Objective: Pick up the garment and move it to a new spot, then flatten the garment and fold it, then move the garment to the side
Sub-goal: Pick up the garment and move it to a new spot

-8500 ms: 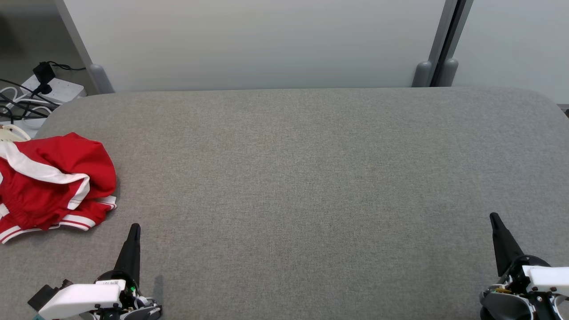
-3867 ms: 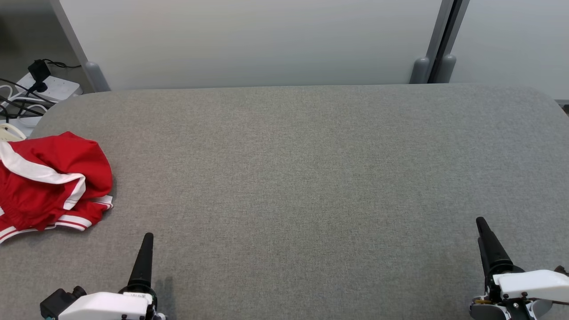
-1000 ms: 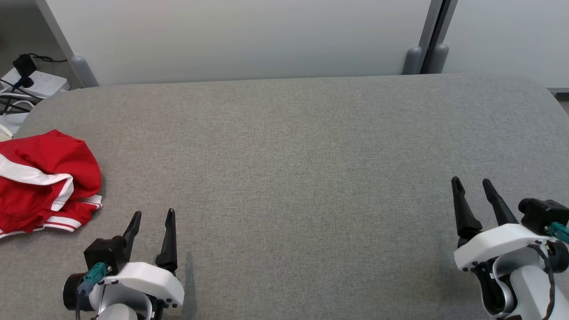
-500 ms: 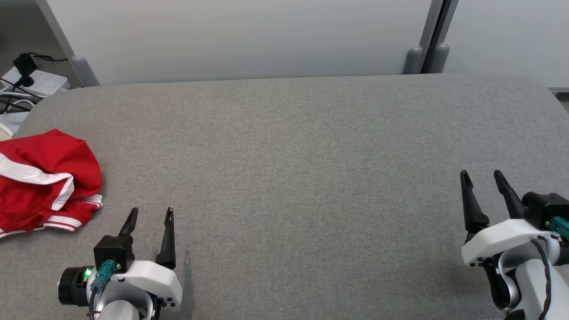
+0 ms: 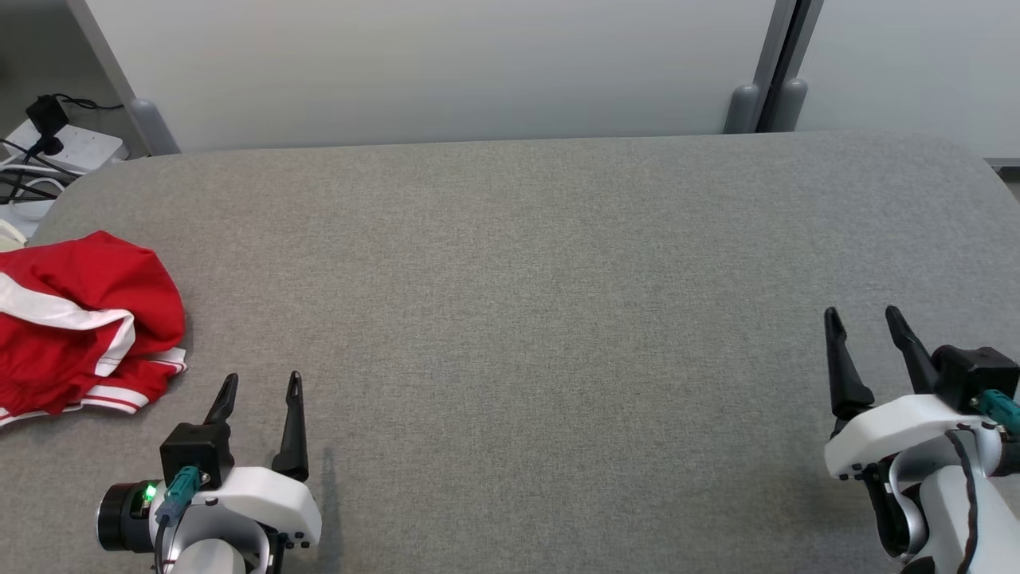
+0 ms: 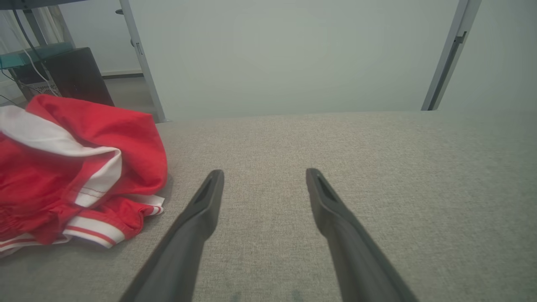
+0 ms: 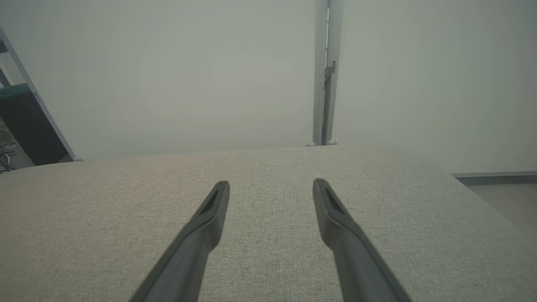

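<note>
— At nine o'clock on the grey fabric-covered table (image 5: pixel 510 263): item one, a crumpled red garment with white stripes (image 5: pixel 84 319), heaped at the edge and partly running out of the head view. Not yet lifted.

— Tools?

— Item two, left gripper (image 5: pixel 263 376), at seven o'clock. Its two long dark fingers are spread wide with nothing between them, tips pointing to twelve. The garment lies near it toward ten o'clock, apart from the fingers. Item three, right gripper (image 5: pixel 861 311), at four o'clock, likewise spread and empty, well apart from the cloth.

— Why so placed?

— Likely a ready stance, with the jaws parted for a pinch. The left is nearest the heap, so it should take the first grab. The middle of the table is clear.

— Anything else?

— Off the table at eleven o'clock, a white power strip (image 5: pixel 80 147) with dark cables. At twelve, a pale partition wall (image 5: pixel 446 72). One risk, in my judgement: with folds this loose, a single layer may lift alone.
</note>
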Available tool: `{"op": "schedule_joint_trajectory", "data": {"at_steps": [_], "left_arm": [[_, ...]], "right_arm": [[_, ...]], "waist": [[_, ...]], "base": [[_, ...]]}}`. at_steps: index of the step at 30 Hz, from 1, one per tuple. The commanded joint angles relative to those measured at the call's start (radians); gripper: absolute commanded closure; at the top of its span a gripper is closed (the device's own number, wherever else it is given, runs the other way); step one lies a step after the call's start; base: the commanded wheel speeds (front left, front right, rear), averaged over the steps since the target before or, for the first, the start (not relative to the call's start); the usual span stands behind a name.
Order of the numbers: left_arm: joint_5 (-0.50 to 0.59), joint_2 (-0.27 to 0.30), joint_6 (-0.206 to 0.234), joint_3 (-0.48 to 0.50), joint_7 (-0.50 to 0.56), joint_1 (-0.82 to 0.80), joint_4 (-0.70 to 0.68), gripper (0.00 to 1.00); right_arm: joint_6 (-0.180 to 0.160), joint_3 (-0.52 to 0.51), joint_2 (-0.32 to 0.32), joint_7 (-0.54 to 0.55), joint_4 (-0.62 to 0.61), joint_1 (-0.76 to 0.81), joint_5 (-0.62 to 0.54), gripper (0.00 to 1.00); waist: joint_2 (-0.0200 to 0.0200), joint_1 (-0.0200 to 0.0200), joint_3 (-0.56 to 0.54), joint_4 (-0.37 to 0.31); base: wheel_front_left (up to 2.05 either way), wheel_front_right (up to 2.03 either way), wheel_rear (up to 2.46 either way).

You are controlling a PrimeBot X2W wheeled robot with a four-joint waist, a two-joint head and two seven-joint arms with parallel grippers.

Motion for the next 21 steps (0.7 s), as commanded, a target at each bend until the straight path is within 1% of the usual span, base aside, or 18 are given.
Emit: {"op": "schedule_joint_trajectory", "data": {"at_steps": [1,4,5,8,15,21], "left_arm": [[-0.011,0.022,0.010,0.027,-0.013,-0.043,-0.021,0.00],[-0.018,0.022,0.015,0.024,-0.013,-0.034,-0.020,0.00],[-0.018,0.022,0.015,0.024,-0.013,-0.034,-0.020,0.00],[-0.024,0.022,0.020,0.022,-0.013,-0.021,-0.022,0.00],[-0.031,0.022,0.025,0.039,-0.013,0.023,-0.023,0.00],[-0.025,0.022,0.011,0.062,-0.013,0.038,-0.008,0.00]], "right_arm": [[0.000,0.047,-0.006,-0.014,-0.025,-0.023,-0.014,0.00],[0.000,0.073,-0.008,-0.014,-0.031,-0.022,-0.007,0.00],[0.000,0.073,-0.008,-0.014,-0.031,-0.022,-0.007,0.00],[0.000,0.104,-0.007,-0.014,-0.034,-0.018,0.005,0.00],[0.000,0.179,0.000,-0.014,-0.025,-0.005,0.026,0.00],[0.000,0.206,0.006,-0.014,-0.024,0.005,0.044,0.00]], "waist": [[0.0000,0.0000,-0.001,0.013],[0.0000,0.0000,-0.004,0.045],[0.0000,0.0000,-0.004,0.045],[0.0000,0.0000,-0.010,0.092],[0.0000,0.0000,-0.029,0.221],[0.0000,0.0000,-0.038,0.337]], "base": [[0.00,0.00,0.00],[0.00,0.00,0.00],[0.00,0.00,0.00],[0.00,0.00,0.00],[0.00,0.00,0.00],[0.00,0.00,0.00]]}}
